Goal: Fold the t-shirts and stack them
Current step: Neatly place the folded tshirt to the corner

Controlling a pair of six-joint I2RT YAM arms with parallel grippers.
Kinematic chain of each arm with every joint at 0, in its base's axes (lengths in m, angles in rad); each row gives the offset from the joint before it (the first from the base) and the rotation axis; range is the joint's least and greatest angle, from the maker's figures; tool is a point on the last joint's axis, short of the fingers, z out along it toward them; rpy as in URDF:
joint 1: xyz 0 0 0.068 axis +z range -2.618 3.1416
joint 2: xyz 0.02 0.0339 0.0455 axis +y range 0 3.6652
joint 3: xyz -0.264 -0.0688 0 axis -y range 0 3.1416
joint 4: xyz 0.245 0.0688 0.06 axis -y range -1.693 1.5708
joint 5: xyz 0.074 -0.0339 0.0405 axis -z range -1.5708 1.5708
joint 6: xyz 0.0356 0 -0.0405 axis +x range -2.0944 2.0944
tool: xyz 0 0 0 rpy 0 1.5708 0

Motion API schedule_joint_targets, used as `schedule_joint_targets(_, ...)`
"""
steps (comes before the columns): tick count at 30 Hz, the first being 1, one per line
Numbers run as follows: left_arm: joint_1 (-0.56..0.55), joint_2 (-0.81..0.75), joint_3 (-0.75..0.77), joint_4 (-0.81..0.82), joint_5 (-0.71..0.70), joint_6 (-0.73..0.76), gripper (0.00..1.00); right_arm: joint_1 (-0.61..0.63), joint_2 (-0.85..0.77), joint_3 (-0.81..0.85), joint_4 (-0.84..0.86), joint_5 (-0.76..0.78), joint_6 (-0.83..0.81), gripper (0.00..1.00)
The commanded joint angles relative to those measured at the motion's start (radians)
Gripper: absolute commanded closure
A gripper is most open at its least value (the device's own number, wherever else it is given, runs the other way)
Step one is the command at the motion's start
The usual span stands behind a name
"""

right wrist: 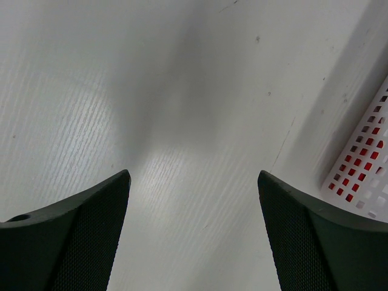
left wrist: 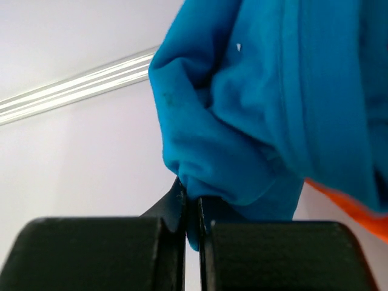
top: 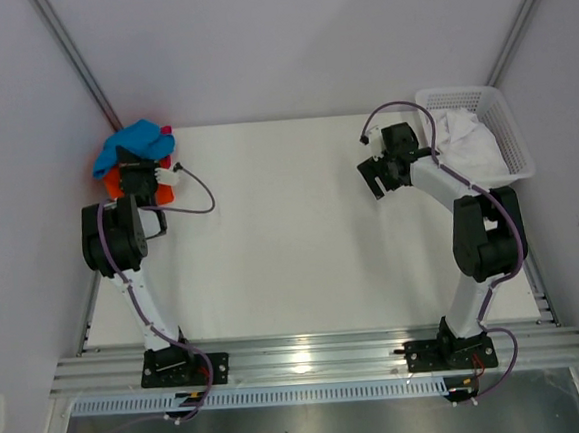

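A slip is judged the chief risk: only a small bunched fold of the blue t-shirt [left wrist: 273, 109] is pinched at the very tips of the left gripper [left wrist: 193, 209], so the cloth could be pulled free if it is lifted or dragged sharply. Because the blue shirt hangs from the raised left gripper over the orange t-shirt [top: 114, 182] at the far left corner of the table [top: 291, 236], the orange one could be dragged along or pushed over the edge, and tangled sleeves would spoil a flat spread. With one small hold alone, the shirt is likely to hang twisted unless a second hold is taken. The left gripper is seen closed tight, its jaws all but meeting, with blue cloth caught between them. The right gripper [right wrist: 194, 182] is held wide apart with nothing between its fingers, poised above bare table just beside the white basket [top: 507, 109], where white cloth [top: 464, 143] is heaped and something red is glimpsed through the lattice.
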Motion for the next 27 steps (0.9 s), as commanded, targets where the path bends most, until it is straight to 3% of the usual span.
schedule_joint_targets(1, 0.011, -0.060, 0.013, 0.029, -0.039, -0.028, 1.00, 0.007, -0.032, 0.026, 0.009, -0.014, 0.006, 0.13)
schedule_joint_targets(10, 0.010, -0.083, -0.021, 0.001, -0.073, 0.012, 1.00, -0.006, -0.052, 0.026, 0.006, -0.016, 0.006, 0.13)
schedule_joint_targets(27, -0.004, -0.286, -0.228, -0.342, -0.159, -0.078, 1.00, -0.007, -0.050, 0.033, 0.004, -0.018, 0.003, 0.13)
